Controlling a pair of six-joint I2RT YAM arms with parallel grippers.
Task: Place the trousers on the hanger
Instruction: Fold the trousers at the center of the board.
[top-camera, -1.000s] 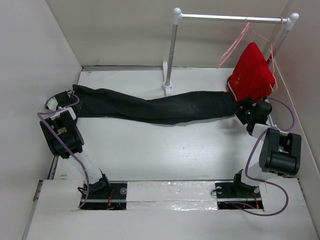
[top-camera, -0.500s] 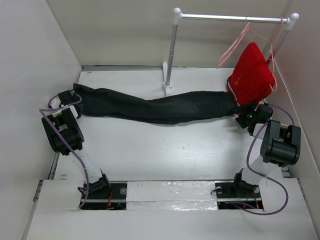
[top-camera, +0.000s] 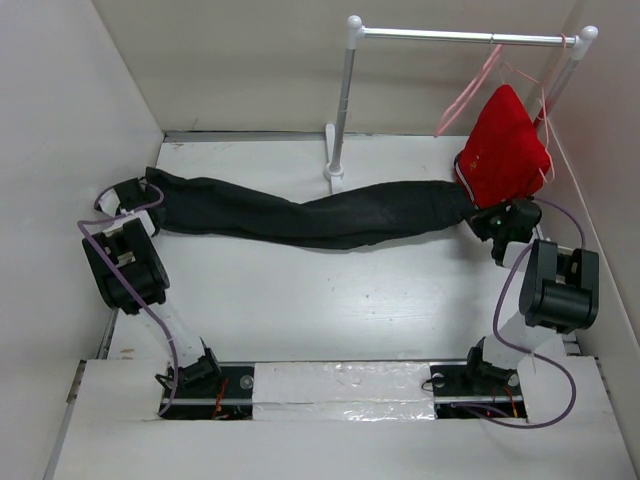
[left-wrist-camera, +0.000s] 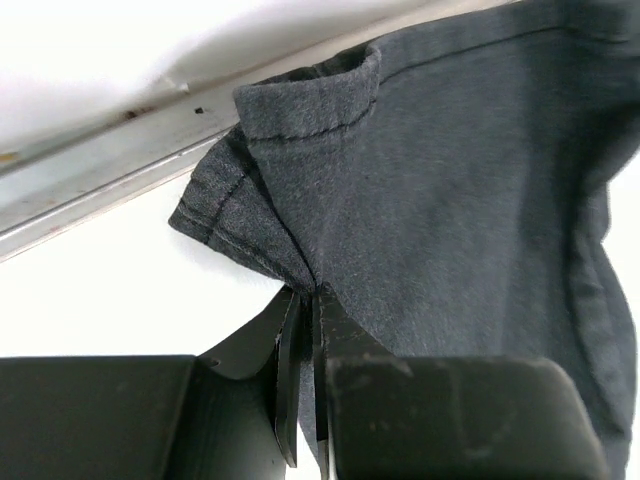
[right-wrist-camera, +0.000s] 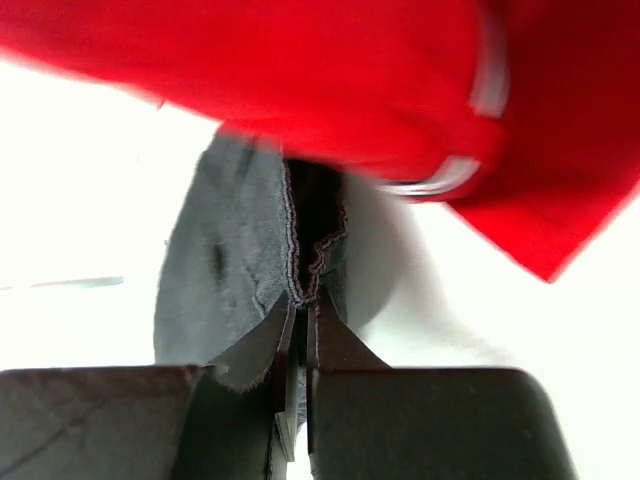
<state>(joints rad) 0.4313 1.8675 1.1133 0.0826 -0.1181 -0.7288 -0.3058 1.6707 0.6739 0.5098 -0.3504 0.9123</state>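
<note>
The black trousers (top-camera: 310, 212) lie stretched across the table from left to right. My left gripper (top-camera: 140, 192) is shut on their left end; the left wrist view shows the hem (left-wrist-camera: 310, 100) pinched between the jaws of the left gripper (left-wrist-camera: 305, 300). My right gripper (top-camera: 497, 218) is shut on their right end, under the red garment; in the right wrist view the trousers' edge (right-wrist-camera: 300, 270) sits between the jaws of the right gripper (right-wrist-camera: 303, 305). The pale-pink hanger (top-camera: 470, 92) hangs empty on the rail at the back right.
A clothes rail (top-camera: 455, 36) on a white post (top-camera: 342, 110) stands at the back. A red garment (top-camera: 505, 148) hangs on a second thin hanger by the right wall, just above my right gripper. White walls close both sides.
My right gripper has closed on the trousers' right end. My left gripper stayed in place. The trousers lie almost as before.
</note>
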